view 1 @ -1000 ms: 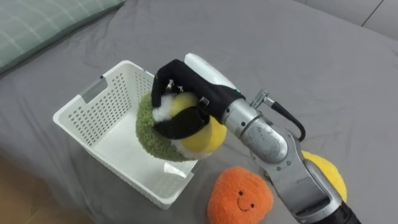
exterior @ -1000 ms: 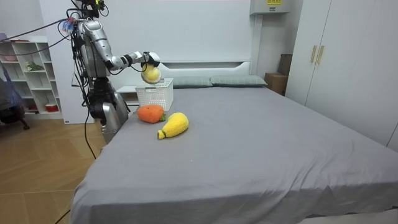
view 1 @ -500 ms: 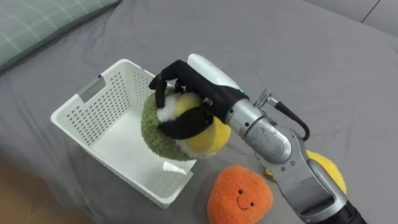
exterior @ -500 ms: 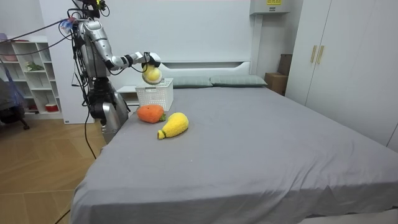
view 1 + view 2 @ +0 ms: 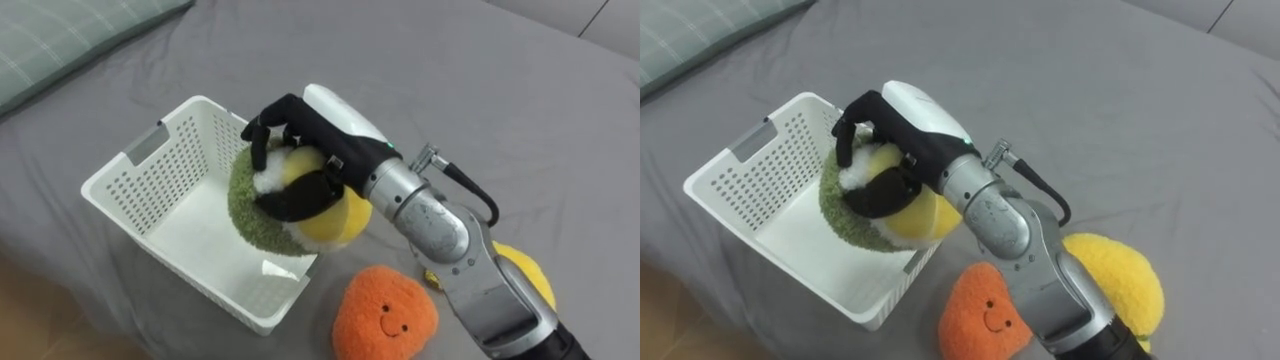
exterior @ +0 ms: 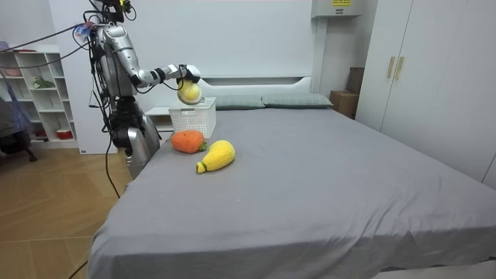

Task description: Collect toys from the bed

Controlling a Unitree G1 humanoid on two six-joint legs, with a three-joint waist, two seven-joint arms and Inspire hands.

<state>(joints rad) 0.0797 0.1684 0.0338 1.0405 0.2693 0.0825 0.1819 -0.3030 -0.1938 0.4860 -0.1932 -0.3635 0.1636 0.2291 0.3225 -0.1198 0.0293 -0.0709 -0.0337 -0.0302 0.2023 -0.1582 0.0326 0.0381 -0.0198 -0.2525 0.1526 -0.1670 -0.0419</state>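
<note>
"Three toys on our sheet. Item one: where do we log it?"

"Item one: round plush toy (image 5: 325, 218), yellow, with a fuzzy green cap. We log it in the right robot hand (image 5: 300, 130), dark fingers curled over its top and the thumb across its front. It is held in the air above the white basket (image 5: 130, 175), which stands on the grey bed (image 5: 500, 120). The toy hangs under the palm, over the basket's side nearest the other toys, not over its middle."

"Items two and three?"

"Orange plush (image 5: 385, 315) and yellow plush (image 5: 525, 275). Both lie on the bed just beside the basket and are not yet collected."

"Risks we enter?"

"First, position. Let go from here, we judge the toy may strike the rim, then tip the light basket or roll back onto the bed. Second, surface. The fuzzy cap may cling to the fingers when they open, so the drop goes crooked. Third, clearance. The forearm passes well above the orange plush, but a low sweep could knock it away."
</note>
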